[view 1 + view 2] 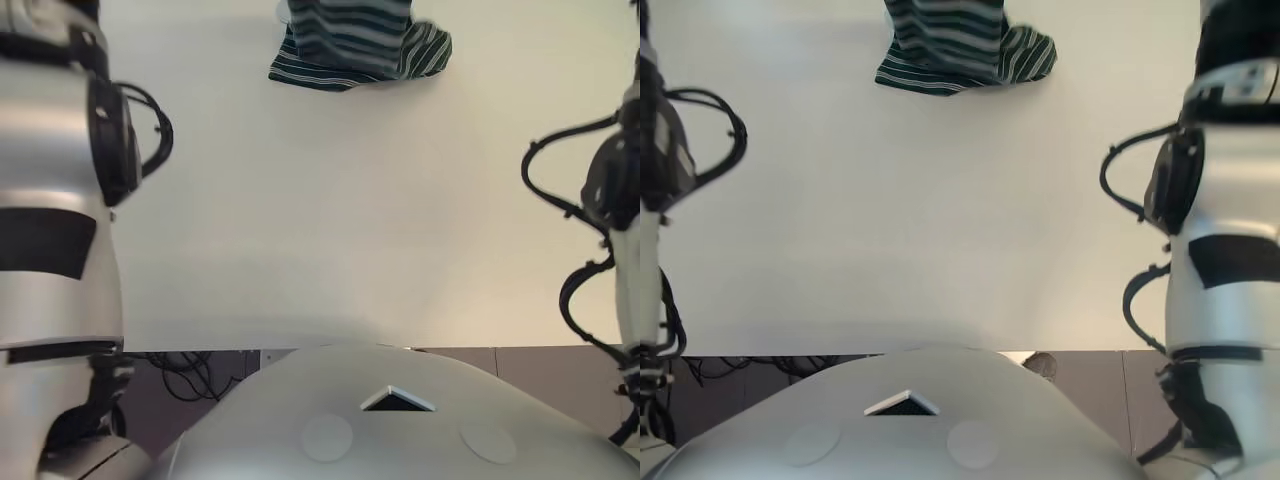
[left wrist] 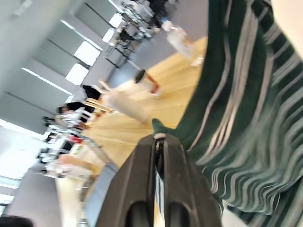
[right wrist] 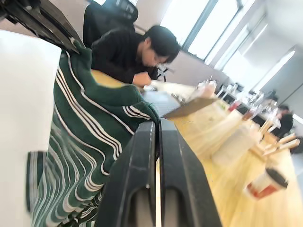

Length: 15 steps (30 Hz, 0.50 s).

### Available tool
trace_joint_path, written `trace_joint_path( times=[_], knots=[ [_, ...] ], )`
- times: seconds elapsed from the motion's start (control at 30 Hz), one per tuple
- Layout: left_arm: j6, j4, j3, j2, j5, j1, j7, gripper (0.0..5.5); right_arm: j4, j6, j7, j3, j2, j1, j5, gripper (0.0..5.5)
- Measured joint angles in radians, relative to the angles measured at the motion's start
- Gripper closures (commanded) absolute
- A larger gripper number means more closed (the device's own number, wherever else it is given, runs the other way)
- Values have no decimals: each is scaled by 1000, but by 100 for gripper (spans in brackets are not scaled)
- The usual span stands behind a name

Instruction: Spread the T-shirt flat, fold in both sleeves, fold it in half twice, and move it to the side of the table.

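Table: white, plain top (image 1: 320, 250); one part lies close beside the right pincer (image 3: 156, 124).
Under table: dark floor (image 1: 150, 400) with black cables (image 1: 190, 370) past the near edge.
Desk: light wood (image 3: 236, 189), beyond both the right pincer and the left pincer (image 2: 158, 137).
Windows: tall bright panes (image 3: 189, 23), far beyond the right pincer, past the desk.
Wall: grey (image 2: 28, 38) with bright rectangular panels (image 2: 87, 52), far beyond the left pincer.
Chair: black office type (image 3: 111, 19), beyond the right pincer.
Cup: paper, dark lid (image 3: 265, 184), on the desk near the right pincer.
Same cup: also seen beyond the left pincer.
Bottle: clear (image 2: 182, 42), farther off than the cup.
Light: bright, even, mainly from the windows.
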Motion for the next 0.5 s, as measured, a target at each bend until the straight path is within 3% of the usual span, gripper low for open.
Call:
trace_joint_path(
  times=[0.17,0.5],
  knots=[
    [311,-437,20,60,-181,325,-139,550,-409,288,51,-42,-10,358,158,550],
    [954,-1163,48,265,-714,702,-298,550,-1119,773,164,-157,-233,956,759,550]
  ],
)
